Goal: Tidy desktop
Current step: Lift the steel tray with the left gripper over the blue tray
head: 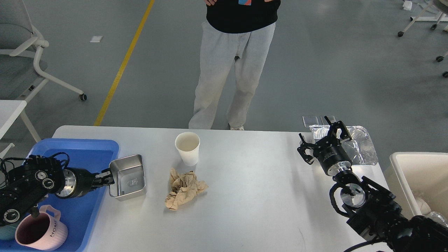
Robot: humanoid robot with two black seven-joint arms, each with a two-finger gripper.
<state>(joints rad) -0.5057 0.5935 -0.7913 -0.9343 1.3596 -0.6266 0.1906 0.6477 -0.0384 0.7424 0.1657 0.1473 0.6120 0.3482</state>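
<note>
The white-grey desktop point(252, 196) holds a white paper cup point(188, 148) at centre, a crumpled brown paper point(183, 189) in front of it, and a small steel tray point(128, 177) tilted at the left. My left gripper point(106, 178) is shut on the steel tray's left rim, beside the blue tray point(84, 150). My right gripper point(323, 140) is open and empty above the right end of the desktop, next to a crumpled foil container point(360, 145).
A pink mug point(40, 234) stands in the blue tray at the near left. A beige bin point(416, 178) stands at the right edge. A person point(231, 63) stands behind the desktop. An office chair point(24, 59) and small white side table point(8, 112) are at the left.
</note>
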